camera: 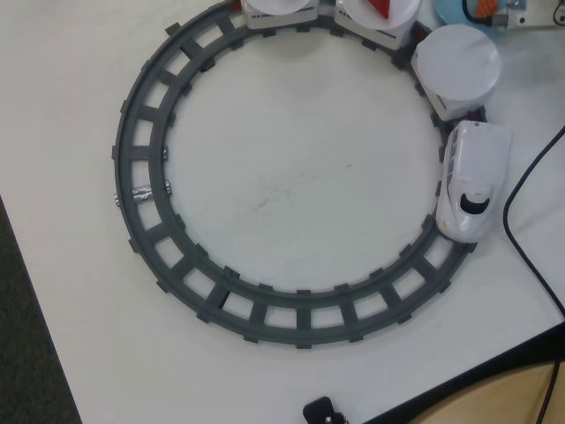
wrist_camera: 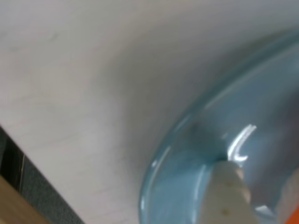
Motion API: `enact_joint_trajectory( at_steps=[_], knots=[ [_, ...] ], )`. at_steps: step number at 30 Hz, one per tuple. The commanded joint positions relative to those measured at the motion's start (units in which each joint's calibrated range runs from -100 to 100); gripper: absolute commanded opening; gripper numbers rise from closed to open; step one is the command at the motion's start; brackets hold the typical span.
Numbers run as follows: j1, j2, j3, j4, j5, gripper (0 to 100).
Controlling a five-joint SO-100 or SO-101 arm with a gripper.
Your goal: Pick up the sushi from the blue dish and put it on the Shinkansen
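Note:
In the overhead view the white Shinkansen (camera: 472, 181) stands on the right side of the grey ring track (camera: 146, 190), pulling cars topped with white plates (camera: 456, 62). The blue dish (camera: 446, 9) is cut off at the top right edge, with an orange bit (camera: 481, 9) beside it that may be the sushi. In the wrist view the gripper (wrist_camera: 259, 200) hangs low over the blue dish (wrist_camera: 187, 154), jaws apart. One white fingertip (wrist_camera: 229, 191) touches the dish floor. A pale shape with an orange corner (wrist_camera: 294, 215) sits at the right edge; I cannot tell whether it is the sushi.
A dark-red piece (camera: 380, 7) lies on a plate of a car at the top. A black cable (camera: 530, 203) runs right of the train. A small black object (camera: 322, 411) sits at the front table edge. Dark floor lies along the left.

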Motion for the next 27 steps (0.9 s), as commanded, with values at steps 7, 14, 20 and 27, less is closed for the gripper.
enact_joint_trajectory(
  at_steps=[7,14,20,27],
  knots=[
    [0.9,-8.4,0.3,1.0,-0.6,2],
    [2.4,-28.3,10.1,4.8,-0.6,2],
    [-5.0,-53.0,30.7,10.4,-0.2,2],
    [-21.2,-76.4,56.1,10.1,-0.5,2]
  ],
)
